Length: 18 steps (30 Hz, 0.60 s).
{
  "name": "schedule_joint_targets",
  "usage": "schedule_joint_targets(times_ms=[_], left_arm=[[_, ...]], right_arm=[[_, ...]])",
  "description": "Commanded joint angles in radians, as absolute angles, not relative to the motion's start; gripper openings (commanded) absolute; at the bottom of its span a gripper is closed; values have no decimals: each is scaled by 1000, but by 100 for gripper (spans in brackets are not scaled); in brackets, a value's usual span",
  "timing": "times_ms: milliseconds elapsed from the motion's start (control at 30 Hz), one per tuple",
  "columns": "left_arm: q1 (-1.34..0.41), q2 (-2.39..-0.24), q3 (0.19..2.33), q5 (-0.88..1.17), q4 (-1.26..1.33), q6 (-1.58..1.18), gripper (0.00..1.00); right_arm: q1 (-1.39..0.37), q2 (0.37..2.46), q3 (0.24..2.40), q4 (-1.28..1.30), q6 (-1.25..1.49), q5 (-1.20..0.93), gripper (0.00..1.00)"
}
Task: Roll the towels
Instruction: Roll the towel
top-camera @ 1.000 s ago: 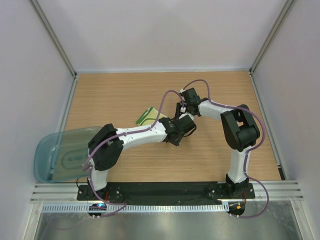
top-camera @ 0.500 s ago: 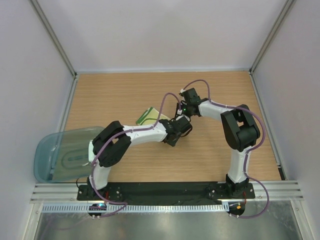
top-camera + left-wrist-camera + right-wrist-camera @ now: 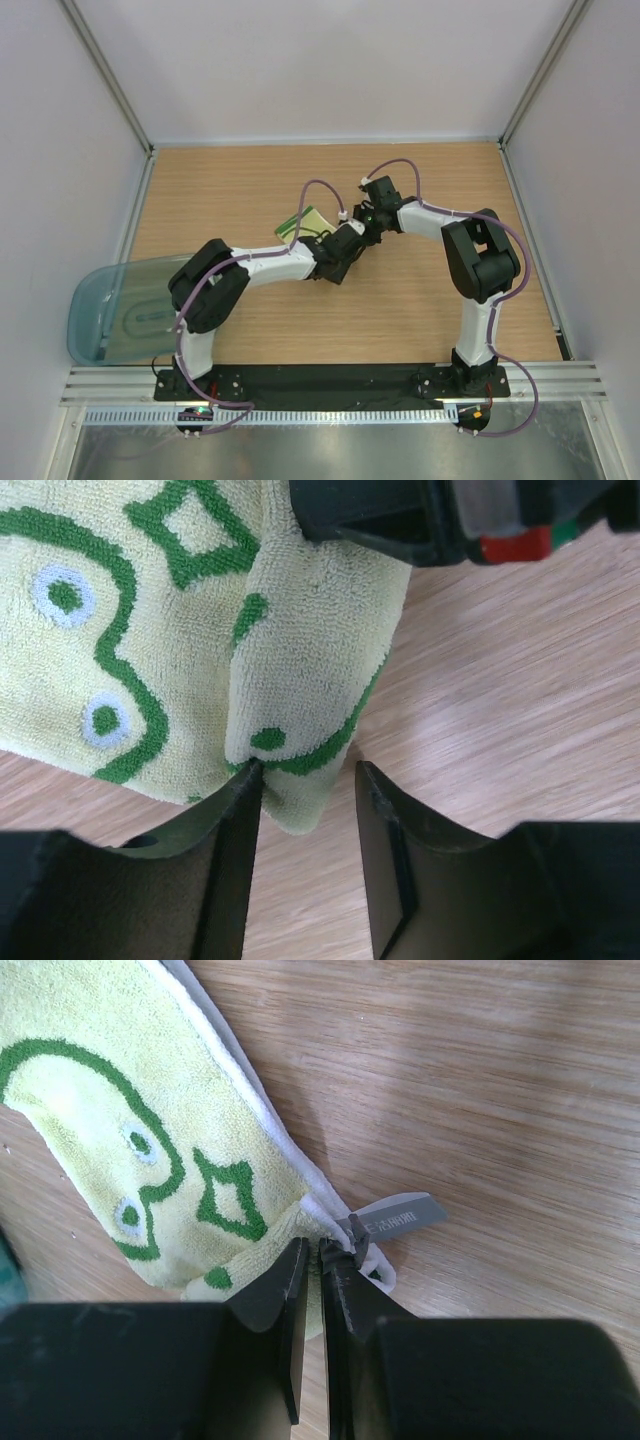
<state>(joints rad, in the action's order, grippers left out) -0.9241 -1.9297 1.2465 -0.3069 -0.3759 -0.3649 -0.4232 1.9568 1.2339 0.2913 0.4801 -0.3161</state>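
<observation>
One wooden table (image 3: 200, 190) carries a translucent teal-grey bin (image 3: 120, 300) at its left edge and, near the centre, a single green-and-cream patterned towel (image 3: 298, 228), which lies on the boards with one corner folded over. At that folded corner the left gripper (image 3: 310, 772) stands with its jaws apart and clamps nothing: one fingertip (image 3: 250, 775) touches the edge of the cloth and the other is clear of it. Directly opposite, the right gripper (image 3: 320, 1250) is closed on the towel's white-hemmed corner, just beside a small grey label (image 3: 395, 1218) sewn into the hem.
</observation>
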Motion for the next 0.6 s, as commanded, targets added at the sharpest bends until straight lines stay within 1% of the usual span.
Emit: schedule_joint_targets(times_ms=[0, 67, 100, 167, 200, 367, 467, 500, 567], left_arm=[[-891, -1997, 1164, -175, -322, -354, 37], [-874, -1999, 1164, -143, -318, -345, 30], [-870, -2000, 1166, -134, -319, -344, 24], [-868, -1999, 1166, -123, -321, -337, 22], [-868, -1999, 1167, -123, -324, -337, 19], [-868, -2000, 1213, -62, -417, -399, 15], [-870, -1967, 1232, -6, -463, -440, 12], [-870, -1956, 1238, 3, -478, -465, 12], [-871, -1939, 1252, 38, -508, -495, 11]], right_arm=[[-423, 2002, 1213, 354, 446, -224, 16], [-425, 2008, 1223, 360, 445, -219, 16], [-425, 2011, 1226, 364, 446, -218, 16], [-425, 2016, 1239, 371, 443, -215, 16], [-423, 2017, 1246, 379, 443, -215, 16], [-423, 2019, 1298, 416, 431, -196, 16], [-419, 1999, 1328, 452, 416, -170, 20], [-419, 1984, 1336, 477, 410, -152, 26], [-411, 1967, 1359, 505, 391, -129, 33]])
